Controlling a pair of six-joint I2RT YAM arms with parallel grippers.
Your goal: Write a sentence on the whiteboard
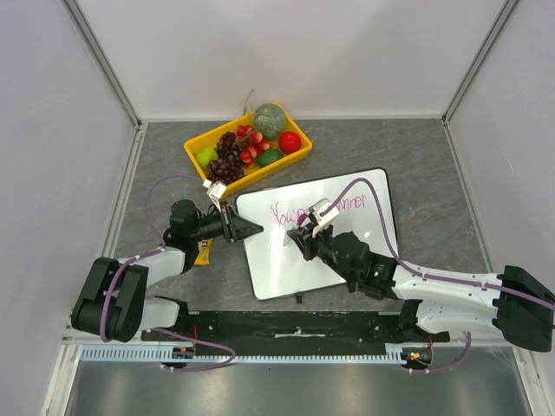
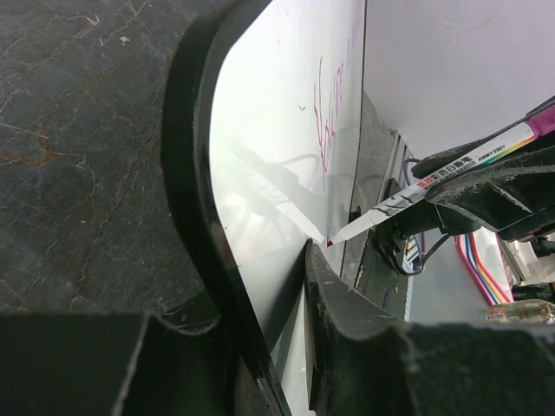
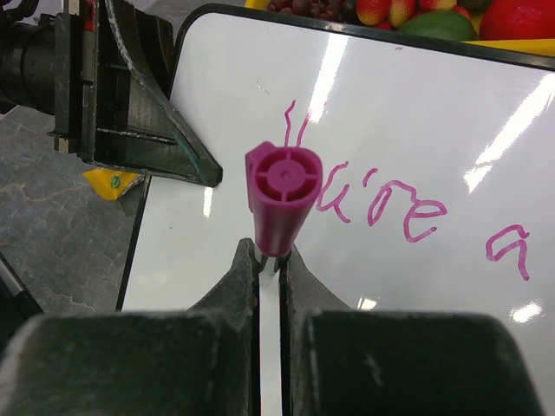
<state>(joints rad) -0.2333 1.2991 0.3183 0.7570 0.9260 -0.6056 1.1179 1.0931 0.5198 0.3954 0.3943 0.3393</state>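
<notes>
**Marker meets whiteboard, sentence seemingly unfinished**

Steadying duty fell to the left gripper, whose jaws were clenched on the black-rimmed edge of the large, glossy white rectangular whiteboard. The rim was pinched between them, apparently so the board could not slide under the pen. The board was tilted up off the grey stone-patterned tabletop, reaching away from those jaws toward the other arm. The right gripper was grasping a slim magenta-capped marker pen. Its butt end stood up above the closed jaws and its tip touched the board below them, angled for writing. Magenta lettering ran beside the jaws. A yellow plastic tray of fruit sat beyond both grippers, well apart from the pen.
</notes>
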